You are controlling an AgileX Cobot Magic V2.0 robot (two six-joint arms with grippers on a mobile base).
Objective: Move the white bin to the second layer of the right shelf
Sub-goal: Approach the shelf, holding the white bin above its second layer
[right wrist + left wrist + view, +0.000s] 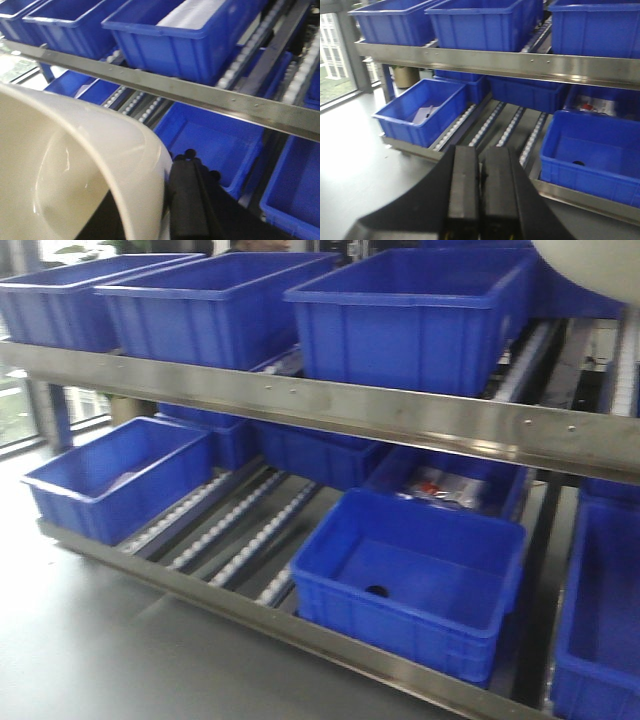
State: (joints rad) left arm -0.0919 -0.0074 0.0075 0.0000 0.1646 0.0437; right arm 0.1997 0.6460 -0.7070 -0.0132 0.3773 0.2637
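Right end effector (170, 197) clamps the white bin (75, 165) by its rim, held high, seemingly before the second layer (210, 97); placing it remains. Left end effector (480, 185) pinched closed, empty

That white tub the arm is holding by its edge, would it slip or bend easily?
Probably light: the white bin looks empty where its inside shows. Its glossy wall looks slick, so the right gripper, pinching only the rim, might let it slip. Thin plastic held at one side may flex slightly.
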